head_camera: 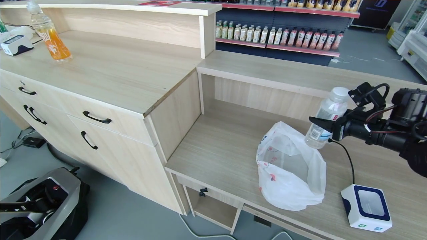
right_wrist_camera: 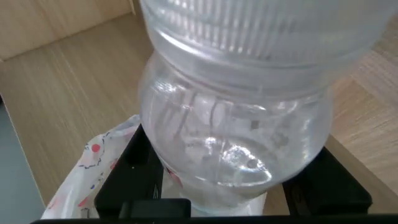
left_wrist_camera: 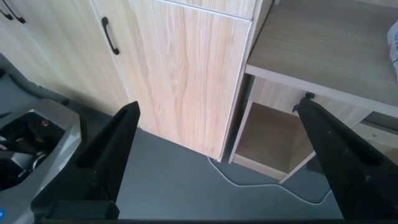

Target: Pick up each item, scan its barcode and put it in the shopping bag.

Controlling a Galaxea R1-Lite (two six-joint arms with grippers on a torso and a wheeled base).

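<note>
A clear water bottle [head_camera: 325,118] with a white cap hangs in the air, my right gripper [head_camera: 328,128] shut on its middle. It sits just above the right rim of the open white shopping bag [head_camera: 288,168] on the lower counter. In the right wrist view the water bottle [right_wrist_camera: 242,124] looms close, with the shopping bag [right_wrist_camera: 93,168] under it. A white and blue barcode scanner [head_camera: 367,207] lies on the counter to the bag's right. An orange drink bottle [head_camera: 50,35] stands on the upper counter at the far left. My left gripper [left_wrist_camera: 217,162] hangs open high in front of the cabinet.
A second small scanner device [head_camera: 15,43] sits at the upper counter's left edge. Drawers with black handles [head_camera: 96,118] front the tall cabinet. Store shelves with drink bottles [head_camera: 277,35] stand behind the counter. A cable [head_camera: 348,160] runs from the scanner.
</note>
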